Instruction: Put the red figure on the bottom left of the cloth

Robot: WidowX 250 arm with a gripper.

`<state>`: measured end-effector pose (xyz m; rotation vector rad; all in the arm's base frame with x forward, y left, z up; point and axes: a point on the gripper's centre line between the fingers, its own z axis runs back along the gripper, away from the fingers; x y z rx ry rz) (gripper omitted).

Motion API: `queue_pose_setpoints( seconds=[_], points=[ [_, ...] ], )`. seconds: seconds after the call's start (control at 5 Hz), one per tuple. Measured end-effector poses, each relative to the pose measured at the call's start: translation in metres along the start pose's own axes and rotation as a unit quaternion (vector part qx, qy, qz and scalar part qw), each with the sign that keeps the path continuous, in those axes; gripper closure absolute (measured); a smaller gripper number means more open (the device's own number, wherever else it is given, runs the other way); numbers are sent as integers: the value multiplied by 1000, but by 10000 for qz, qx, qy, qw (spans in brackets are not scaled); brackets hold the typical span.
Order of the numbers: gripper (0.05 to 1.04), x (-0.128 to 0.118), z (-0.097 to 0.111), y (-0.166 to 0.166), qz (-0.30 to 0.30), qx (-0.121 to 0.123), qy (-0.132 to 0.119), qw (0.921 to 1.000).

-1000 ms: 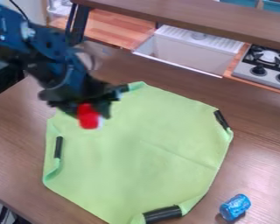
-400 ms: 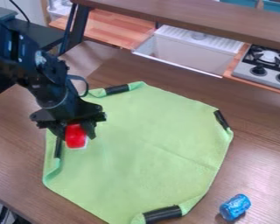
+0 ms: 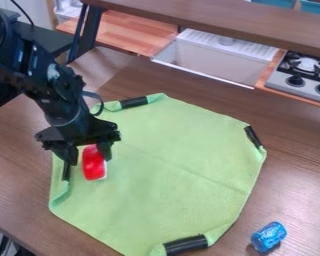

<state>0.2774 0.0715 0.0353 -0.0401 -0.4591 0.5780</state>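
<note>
Figure (image 3: 94,169) has slid lower and further out from hand (image 3: 88,160). Your fingers stand parted, grip looks released. Figure lies between fingertips at cloth's (image 3: 156,175) left side, long axis toward cloth's bottom edge; likely lift hand clear along it.
</note>
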Motion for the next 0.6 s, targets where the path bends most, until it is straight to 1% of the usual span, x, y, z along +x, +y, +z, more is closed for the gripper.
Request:
queue_pose_setpoints(
  seconds=[0.2,0.4,0.6],
  points=[
    [81,0,0,1,-18,30,-8,10000],
    [83,-1,2,-4,-162,57,77,9998],
    [83,23,41,-23,-54,-109,-171,9998]
  ],
)
